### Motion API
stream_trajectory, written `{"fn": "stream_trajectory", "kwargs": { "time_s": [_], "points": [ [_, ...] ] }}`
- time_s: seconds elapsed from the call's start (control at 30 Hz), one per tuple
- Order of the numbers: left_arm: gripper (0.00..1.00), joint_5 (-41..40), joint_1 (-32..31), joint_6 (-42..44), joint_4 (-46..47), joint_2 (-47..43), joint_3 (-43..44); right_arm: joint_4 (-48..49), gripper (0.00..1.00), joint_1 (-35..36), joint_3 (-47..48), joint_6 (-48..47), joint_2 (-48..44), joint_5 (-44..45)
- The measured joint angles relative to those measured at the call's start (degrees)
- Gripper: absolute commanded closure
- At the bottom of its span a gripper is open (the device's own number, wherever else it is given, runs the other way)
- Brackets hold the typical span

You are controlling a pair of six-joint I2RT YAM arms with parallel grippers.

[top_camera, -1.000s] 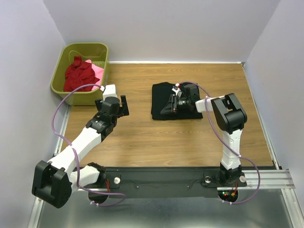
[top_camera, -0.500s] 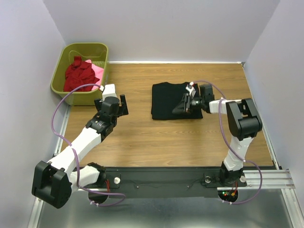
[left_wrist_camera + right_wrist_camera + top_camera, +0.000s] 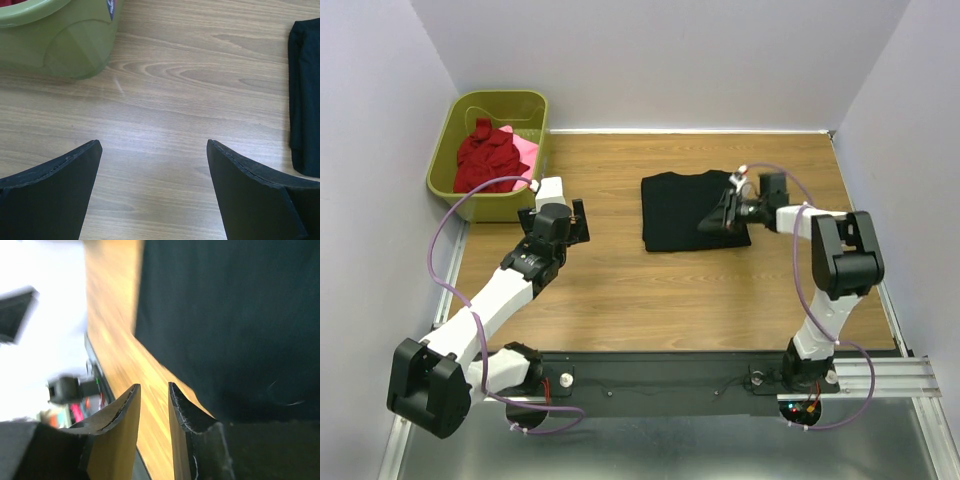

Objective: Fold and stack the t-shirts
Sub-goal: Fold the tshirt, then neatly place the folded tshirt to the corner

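Swinging outward, the right arm has drawn its claw [image 3: 710,220] off the middle of the black t-shirt [image 3: 678,205] to that shirt's right edge, and the elbow now stands further right than a second ago. Its fingers are only narrowly parted; the wrist view shows bare wood through the gap and no cloth pinched between them, so it appears to hold nothing. The left claw [image 3: 153,150] has not moved: it hangs wide open and empty over the table [image 3: 620,290], well to the left of the black shirt.

That shirt lies flat as a tidy rectangle, so its fold looks finished and the sweep across it reads as a last smoothing pass or a withdrawal.

Beyond and further left of the black shirt, the green basket [image 3: 500,95] holds a crumpled dark red shirt [image 3: 485,160] with a pink one [image 3: 525,150] beside it, both unfolded. Those probably come next.
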Motion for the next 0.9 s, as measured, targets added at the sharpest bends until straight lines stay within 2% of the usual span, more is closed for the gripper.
{"fn": "stream_trajectory", "kwargs": {
  "time_s": [0.17, 0.27, 0.5, 0.63, 0.7, 0.77, 0.9],
  "points": [
    [0.02, 3.48, 0.0, -0.68, 1.86, 0.94, 0.0, 0.57, 0.63, -4.79, 9.03, 1.27, -3.06, 1.77],
    [0.02, 9.35, 0.02, -2.75, 3.45, 4.81, 1.9, 0.92, 0.63, -7.08, 14.1, 1.99, -1.7, 2.64],
    [0.06, 22.36, -0.63, -5.92, 11.34, 27.28, 21.73, 1.01, 0.62, -7.76, 22.05, 2.8, 6.58, 4.11],
    [0.16, 28.26, -0.92, -6.6, 14.95, 40.96, 33.44, 0.68, 0.62, -7.76, 26.38, 3.19, 12.13, 4.39],
    [0.28, 30.53, -0.92, -6.97, 15.82, 46.12, 37.48, 0.7, 0.62, -7.78, 28.2, 3.26, 14.29, 4.44],
    [0.34, 32.68, -0.94, -7.37, 16.59, 52.26, 41.62, 0.74, 0.62, -7.87, 30.12, 3.3, 16.9, 4.46],
    [0.38, 35.15, -0.92, -7.8, 16.15, 61.66, 47.3, 0.79, 0.62, -8.72, 33.94, 3.65, 22.69, 4.31]
  ]
}}
